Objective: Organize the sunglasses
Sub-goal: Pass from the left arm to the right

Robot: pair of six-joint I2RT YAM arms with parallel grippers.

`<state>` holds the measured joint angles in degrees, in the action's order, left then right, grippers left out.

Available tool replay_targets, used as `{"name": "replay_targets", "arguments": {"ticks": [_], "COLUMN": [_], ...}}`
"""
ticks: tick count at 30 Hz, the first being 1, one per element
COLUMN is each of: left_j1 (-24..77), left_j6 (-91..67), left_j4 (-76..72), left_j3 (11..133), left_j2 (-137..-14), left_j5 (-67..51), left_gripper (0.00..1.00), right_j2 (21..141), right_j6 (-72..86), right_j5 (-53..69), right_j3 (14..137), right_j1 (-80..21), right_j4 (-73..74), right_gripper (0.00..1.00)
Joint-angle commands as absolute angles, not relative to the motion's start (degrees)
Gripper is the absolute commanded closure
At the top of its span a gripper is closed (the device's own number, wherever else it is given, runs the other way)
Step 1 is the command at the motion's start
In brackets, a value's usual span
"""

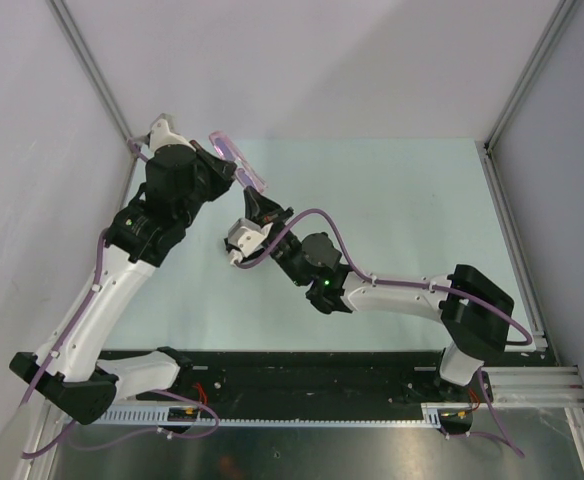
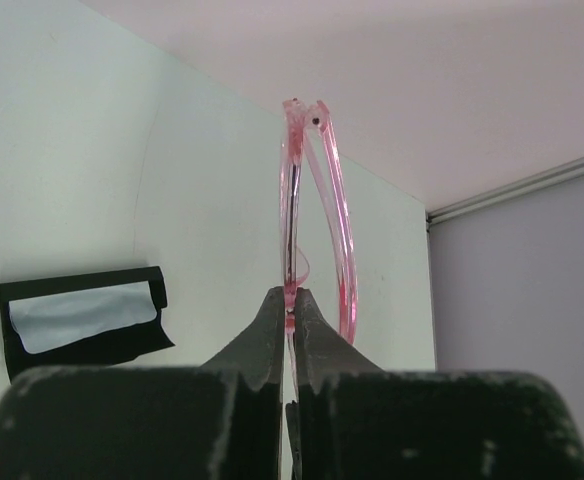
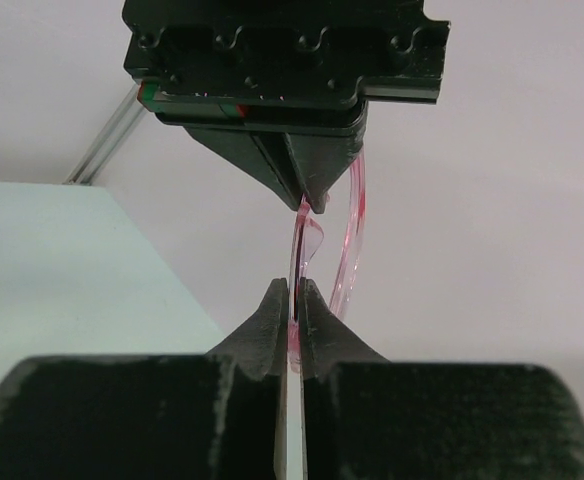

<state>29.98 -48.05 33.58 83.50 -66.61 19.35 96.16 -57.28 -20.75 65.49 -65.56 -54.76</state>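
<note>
The sunglasses (image 1: 234, 152) hang in the air above the far left part of the tabletop (image 1: 402, 220), touching nothing below, pinched from two sides at once. The left jaws are closed on the thin pink frame, seen edge-on from the left wrist, and the right jaws are clamped on the same frame from the opposite end, the two sets nearly tip to tip. This double hold probably lets one arm steady the frame while the other folds or re-grips. One temple already lies at a narrow angle to the front, so folding looks close to done. Lifting the pair clear leaves room to swing the temples without scraping. On the tabletop below, well apart, sits the black case (image 2: 92, 352) with the blue cloth (image 2: 82, 315) lying on it, the likely destination.
</note>
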Motion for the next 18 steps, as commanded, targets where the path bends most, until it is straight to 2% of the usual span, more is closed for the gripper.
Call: {"name": "replay_targets", "arguments": {"ticks": [1, 2, 3, 5, 6, 7, 12, 18], "left_j1": [30.5, 30.5, 30.5, 30.5, 30.6, 30.5, 30.5, 26.5], "left_j6": [-48.9, -48.8, -48.7, -48.4, -48.3, -48.2, -46.3, -41.3], "left_j4": [32.7, 32.6, 32.6, 32.7, 32.6, 32.7, 32.7, 32.7], "left_j3": [85.2, 85.2, 85.0, 84.8, 84.8, 84.7, 84.2, 83.4], "left_j2": [-64.5, -64.4, -64.3, -63.9, -63.8, -63.8, -63.1, -61.7], "left_j5": [18.1, 18.1, 18.2, 18.6, 18.7, 19.0, 19.8, 16.9], "left_gripper": [0.96, 0.93, 0.80, 0.67, 0.54, 0.47, 0.32, 0.24], "right_j2": [95.5, 95.4, 95.4, 95.2, 95.1, 94.9, 94.1, 88.6], "right_j6": [-55.4, -55.3, -55.1, -54.8, -54.5, -54.3, -51.1, -36.3], "right_j5": [-21.6, -21.4, -21.4, -21.5, -21.5, -21.6, -22.4, -18.1], "right_j3": [67.8, 67.8, 67.8, 67.8, 67.9, 67.9, 67.8, 67.9], "right_j1": [-65.4, -65.5, -65.5, -65.5, -65.5, -65.4, -64.7, -60.8], "right_j4": [-56.1, -55.9, -55.9, -56.1, -56.0, -56.0, -54.2, -43.2], "right_gripper": [1.00, 1.00, 1.00, 1.00, 1.00, 1.00, 1.00, 1.00]}}
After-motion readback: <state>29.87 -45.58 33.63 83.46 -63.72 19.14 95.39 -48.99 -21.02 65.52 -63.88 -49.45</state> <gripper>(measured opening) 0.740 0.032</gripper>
